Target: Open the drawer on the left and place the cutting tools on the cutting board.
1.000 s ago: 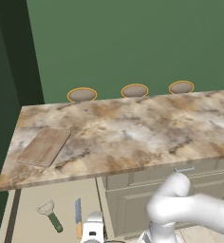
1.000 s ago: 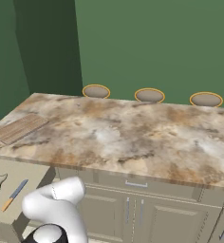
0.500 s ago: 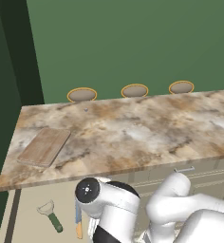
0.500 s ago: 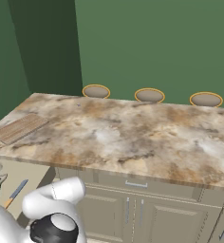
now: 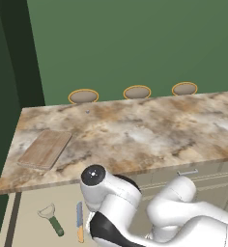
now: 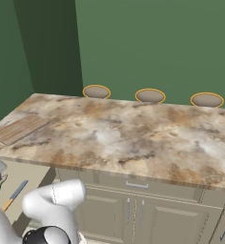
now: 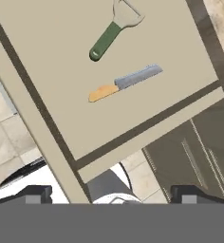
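Drawer (image 7: 52,57) pulled out below the counter's left end, beige floor showing. Inside lie the knife (image 7: 126,83), orange handle and blue-grey blade, and just beside it the green-handled tool (image 7: 115,28), apart from each other; the tool's pale head is cut off at the hand view's top edge. No writing or labels readable on either. Cutting board (image 5: 45,148) lies flat on the marble counter (image 5: 149,135) near its left end, bare. Gripper (image 7: 111,194) hangs over the drawer's front corner, fingers spread wide, holding nothing; only the dark fingertips (image 7: 33,194) show. Left base view: arm hides the drawer's right part. Three round stools (image 5: 136,91) half hidden behind the counter.
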Robot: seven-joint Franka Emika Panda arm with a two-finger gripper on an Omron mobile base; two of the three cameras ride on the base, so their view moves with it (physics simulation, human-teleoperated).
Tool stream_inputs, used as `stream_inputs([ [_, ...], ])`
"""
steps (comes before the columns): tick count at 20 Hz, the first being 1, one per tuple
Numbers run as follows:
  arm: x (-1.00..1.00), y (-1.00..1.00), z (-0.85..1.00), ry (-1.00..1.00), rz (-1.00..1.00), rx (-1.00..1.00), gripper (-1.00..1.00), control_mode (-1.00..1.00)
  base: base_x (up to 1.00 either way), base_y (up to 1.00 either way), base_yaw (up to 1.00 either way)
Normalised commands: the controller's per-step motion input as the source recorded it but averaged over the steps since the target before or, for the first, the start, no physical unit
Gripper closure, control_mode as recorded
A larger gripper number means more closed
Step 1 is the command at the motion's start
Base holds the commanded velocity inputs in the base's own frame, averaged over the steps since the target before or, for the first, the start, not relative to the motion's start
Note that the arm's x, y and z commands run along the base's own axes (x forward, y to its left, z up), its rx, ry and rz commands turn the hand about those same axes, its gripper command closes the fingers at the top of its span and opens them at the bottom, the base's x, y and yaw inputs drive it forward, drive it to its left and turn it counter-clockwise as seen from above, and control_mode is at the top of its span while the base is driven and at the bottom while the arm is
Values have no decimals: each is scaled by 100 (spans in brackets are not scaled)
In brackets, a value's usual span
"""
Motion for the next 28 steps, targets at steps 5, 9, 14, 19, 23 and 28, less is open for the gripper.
stream_inputs([
  [5, 24, 20, -10, 0, -20, 12, -100, -100, 0, 0, 0],
  [9, 28, 39, 0, 1, -26, 2, -100, -100, 0, 0, 0],
  [14, 33, 47, -9, 10, -29, 2, -100, -100, 0, 0, 0],
  [19, 37, 49, -29, 13, -30, 3, -100, -100, 0, 0, 0],
  [23, 40, 9, -42, 17, -16, 2, -100, -100, 0, 0, 0],
  [28, 3, -3, -31, 16, -3, 0, -100, -100, 0, 0, 0],
])
